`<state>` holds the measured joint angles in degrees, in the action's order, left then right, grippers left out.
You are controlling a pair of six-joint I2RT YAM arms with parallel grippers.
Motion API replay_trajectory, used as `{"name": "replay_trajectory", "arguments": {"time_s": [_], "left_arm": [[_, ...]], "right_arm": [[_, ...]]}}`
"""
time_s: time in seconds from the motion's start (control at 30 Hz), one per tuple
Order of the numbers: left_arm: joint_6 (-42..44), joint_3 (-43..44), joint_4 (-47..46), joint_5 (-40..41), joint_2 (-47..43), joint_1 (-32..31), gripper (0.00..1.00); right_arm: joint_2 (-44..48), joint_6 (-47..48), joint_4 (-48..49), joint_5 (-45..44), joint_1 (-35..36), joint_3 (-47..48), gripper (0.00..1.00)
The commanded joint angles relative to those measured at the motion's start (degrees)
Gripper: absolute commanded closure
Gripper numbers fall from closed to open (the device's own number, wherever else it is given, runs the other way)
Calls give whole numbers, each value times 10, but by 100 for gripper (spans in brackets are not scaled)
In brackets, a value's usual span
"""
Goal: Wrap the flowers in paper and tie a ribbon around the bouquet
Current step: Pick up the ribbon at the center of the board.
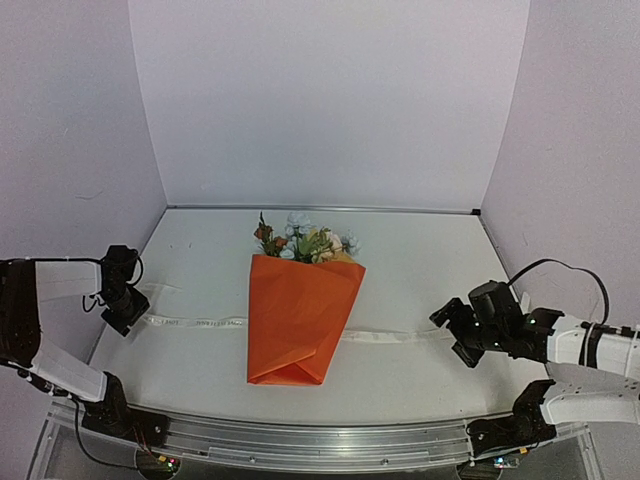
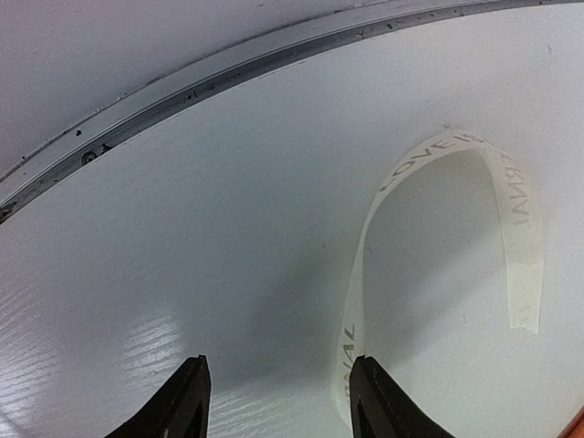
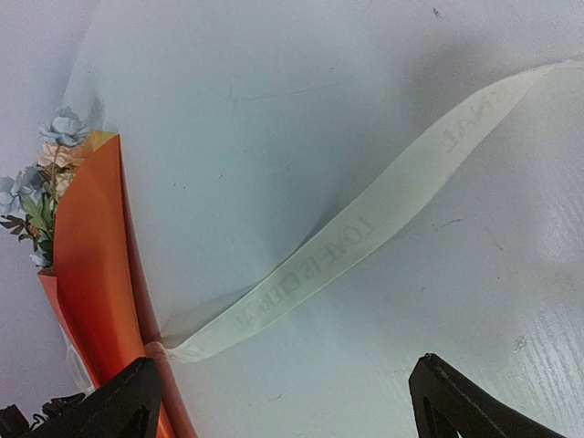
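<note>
The bouquet lies in the middle of the table, its orange paper point(image 1: 298, 320) tapering toward me and the flowers point(image 1: 300, 242) poking out at the far end. A cream ribbon point(image 1: 195, 322) runs across the table and passes under the wrap, coming out on the right. My left gripper point(image 1: 127, 310) hovers over the ribbon's left end. In the left wrist view the left gripper point(image 2: 278, 401) is open and the looped ribbon point(image 2: 438, 155) runs beside the right finger point(image 2: 376, 401), not pinched. My right gripper point(image 3: 287, 401) is wide open above the ribbon point(image 3: 365, 228), well to the right of the paper point(image 3: 91, 265) and the flowers point(image 3: 46, 182).
A metal rail point(image 1: 320, 440) runs along the near table edge between the arm bases. Pale walls close the table on the left, back and right. A metal strip point(image 2: 228, 68) marks the table's edge in the left wrist view.
</note>
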<state>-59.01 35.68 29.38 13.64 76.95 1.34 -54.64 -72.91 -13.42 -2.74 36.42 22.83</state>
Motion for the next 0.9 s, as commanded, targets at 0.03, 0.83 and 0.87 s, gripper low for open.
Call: {"name": "replay_trajectory", "arguments": {"time_s": [0.03, 0.83, 0.87], "left_arm": [[-16, 20, 48, 20, -86, 3, 45], [113, 60, -116, -49, 127, 45, 94], [115, 60, -120, -54, 128, 45, 98]], "right_arm": [[12, 20, -44, -26, -4, 11, 3], [-45, -4, -96, -85, -62, 43, 3], [-56, -4, -95, -86, -75, 48, 4]]}}
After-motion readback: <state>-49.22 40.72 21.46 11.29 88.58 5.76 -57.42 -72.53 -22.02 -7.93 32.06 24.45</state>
